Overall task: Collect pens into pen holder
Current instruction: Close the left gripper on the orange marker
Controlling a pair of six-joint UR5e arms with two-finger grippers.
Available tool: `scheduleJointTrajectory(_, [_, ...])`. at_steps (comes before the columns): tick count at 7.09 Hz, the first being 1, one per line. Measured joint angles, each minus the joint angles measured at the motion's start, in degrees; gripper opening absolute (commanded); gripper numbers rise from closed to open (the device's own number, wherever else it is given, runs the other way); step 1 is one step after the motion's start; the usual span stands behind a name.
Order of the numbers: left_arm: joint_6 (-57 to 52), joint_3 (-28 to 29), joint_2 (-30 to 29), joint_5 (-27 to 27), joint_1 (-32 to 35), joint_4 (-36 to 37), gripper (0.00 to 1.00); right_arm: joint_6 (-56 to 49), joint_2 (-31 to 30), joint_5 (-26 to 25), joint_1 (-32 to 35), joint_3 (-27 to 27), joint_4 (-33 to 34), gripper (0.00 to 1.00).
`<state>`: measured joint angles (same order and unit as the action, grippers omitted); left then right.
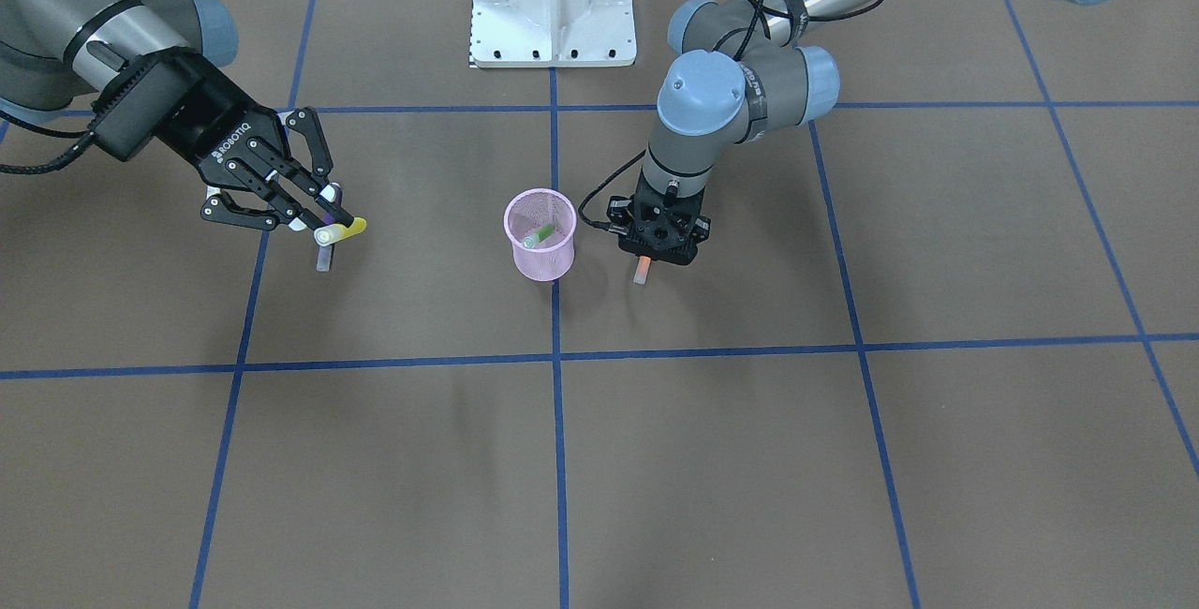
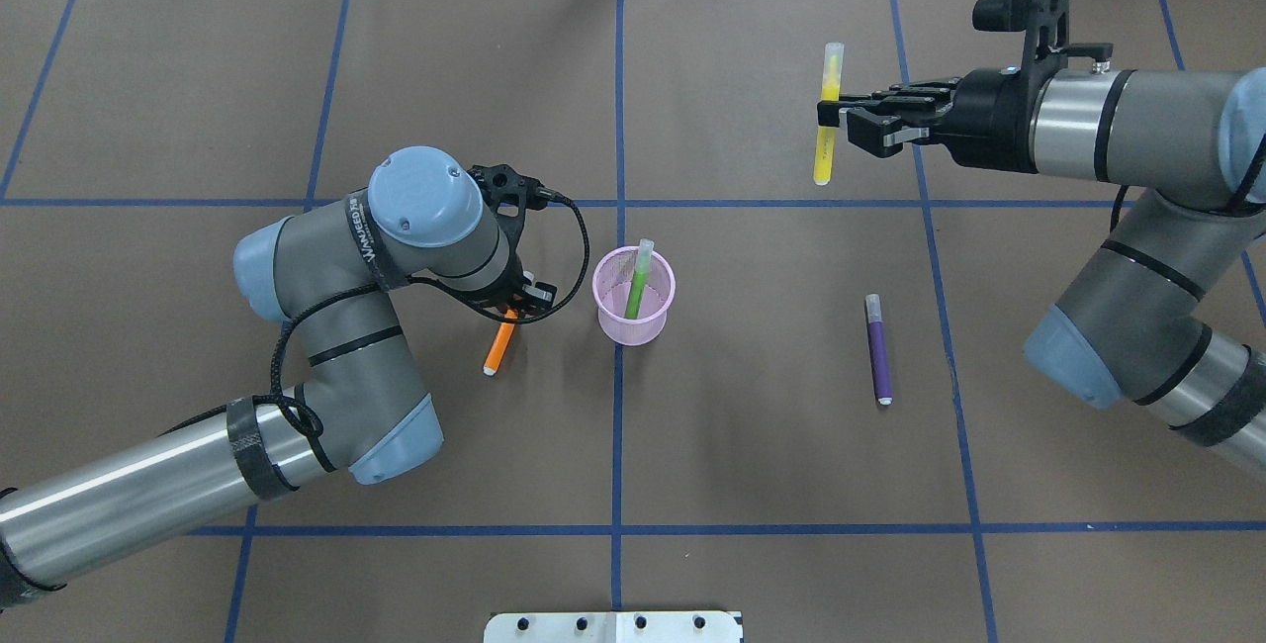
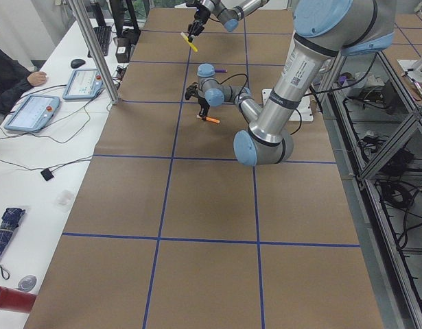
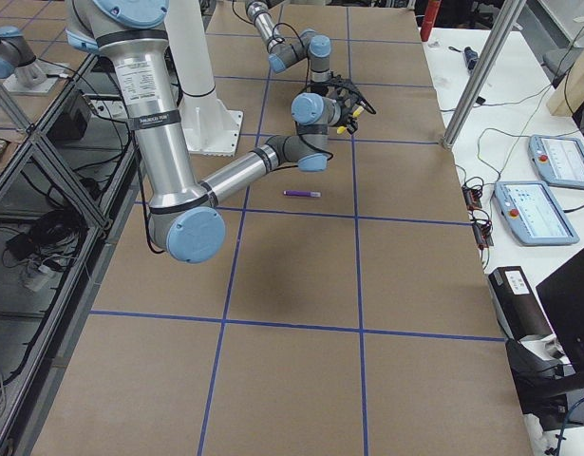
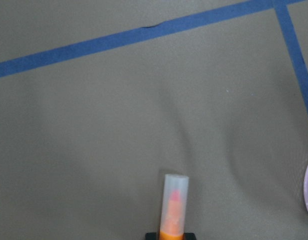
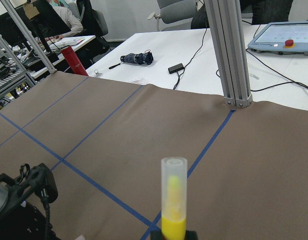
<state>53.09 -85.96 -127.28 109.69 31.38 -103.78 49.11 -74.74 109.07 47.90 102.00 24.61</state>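
Holder (image 2: 648, 328) is standing upright on the table (image 2: 752, 465), just beside the left gripper (image 2: 513, 308), on the side of it that faces the right gripper (image 2: 829, 117). We are finding the green pen (image 2: 636, 287) leaning inside the holder, with its pale cap end up and showing above the rim.

We are recording the left gripper as pointing straight down, its fingers pressed in on the orange pen (image 2: 497, 351). The wrist view is showing this pen centred between the fingertips, with the translucent cap projecting ahead of them. From overhead the tail end is projecting out from under the gripper toward the robot. We cannot tell whether the orange pen is resting on the table or hanging just clear of it.

We are recording the right gripper as reaching out slanted downward, above the table and well apart from the holder. Its fingers are clamping the yellow pen (image 2: 821, 160) near mid-length. The pen is lying crosswise to the fingers, with the cap end pointing away from the robot.

We are noting the purple pen (image 2: 877, 351) lying flat on the table, on the robot's side of the right gripper and lower than it, with nothing touching it. Its cap end is also pointing away from the robot. In the front-facing view it is appearing directly beneath the right gripper's fingers.
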Motion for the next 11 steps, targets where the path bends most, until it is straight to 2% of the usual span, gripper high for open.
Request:
scheduleJointTrajectory(3, [0.1, -0.1, -0.1, 0.0, 0.0, 0.0, 0.33, 0.0, 0.0, 0.0, 0.0, 0.0, 0.0, 0.00])
scheduleJointTrajectory(4, [0.1, 0.0, -0.1, 0.0, -0.1, 0.1, 0.36, 0.0, 0.0, 0.0, 0.0, 0.0, 0.0, 0.00])
scheduleJointTrajectory(9, [0.2, 0.4, -0.1, -0.2, -0.2, 0.0, 0.36, 0.0, 0.0, 0.0, 0.0, 0.0, 0.0, 0.00])
scheduleJointTrajectory(10, [0.2, 0.4, -0.2, -0.2, -0.2, 0.0, 0.23, 0.0, 0.0, 0.0, 0.0, 0.0, 0.0, 0.00])
scheduleJointTrajectory(11, [0.2, 0.4, -0.2, -0.2, -0.2, 0.0, 0.00, 0.0, 0.0, 0.0, 0.1, -0.1, 0.0, 0.00])
